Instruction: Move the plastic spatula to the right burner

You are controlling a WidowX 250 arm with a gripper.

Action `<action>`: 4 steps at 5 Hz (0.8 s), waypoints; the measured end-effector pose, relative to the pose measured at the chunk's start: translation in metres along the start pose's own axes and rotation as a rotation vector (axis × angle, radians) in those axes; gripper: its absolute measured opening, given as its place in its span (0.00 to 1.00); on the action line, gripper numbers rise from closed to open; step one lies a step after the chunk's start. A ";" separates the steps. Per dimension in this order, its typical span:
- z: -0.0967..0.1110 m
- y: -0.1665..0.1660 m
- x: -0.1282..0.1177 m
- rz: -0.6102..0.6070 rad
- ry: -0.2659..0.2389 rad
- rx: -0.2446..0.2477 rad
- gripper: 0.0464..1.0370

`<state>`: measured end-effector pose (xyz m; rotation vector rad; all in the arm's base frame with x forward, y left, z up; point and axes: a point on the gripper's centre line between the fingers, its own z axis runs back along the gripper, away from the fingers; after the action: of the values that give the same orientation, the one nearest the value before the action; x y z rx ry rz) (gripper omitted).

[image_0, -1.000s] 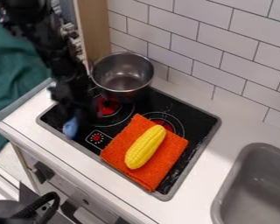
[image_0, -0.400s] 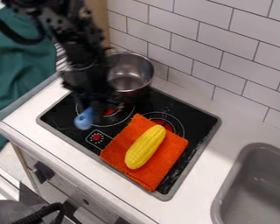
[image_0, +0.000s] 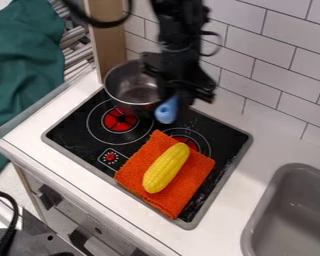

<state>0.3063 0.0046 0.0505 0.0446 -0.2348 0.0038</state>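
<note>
My gripper [image_0: 183,100] hangs over the back edge of the stove, just right of the metal pot. It is shut on the blue plastic spatula [image_0: 166,111], whose rounded blue end points down toward the front; the rest of the spatula is hidden by the gripper. The right burner [image_0: 199,139] lies below and slightly to the right, partly covered by an orange cloth [image_0: 131,174]. A yellow corn cob [image_0: 166,168] rests on that cloth.
The metal pot [image_0: 130,90] stands at the stove's back corner, close to the gripper. The left burner [image_0: 119,120] glows red. A tiled wall [image_0: 269,62] rises behind, and a grey sink [image_0: 273,200] is at the lower right.
The gripper has moved right across the stove with the blue spatula, from over the left burner to beside the pot. The cloth, corn and pot have stayed put.
</note>
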 end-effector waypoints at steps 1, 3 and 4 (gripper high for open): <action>-0.013 -0.008 0.017 0.006 0.012 -0.027 0.25; -0.051 -0.012 0.024 0.014 0.079 -0.041 0.25; -0.063 -0.014 0.028 0.013 0.092 -0.043 0.25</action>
<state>0.3479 -0.0063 -0.0050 0.0000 -0.1427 0.0139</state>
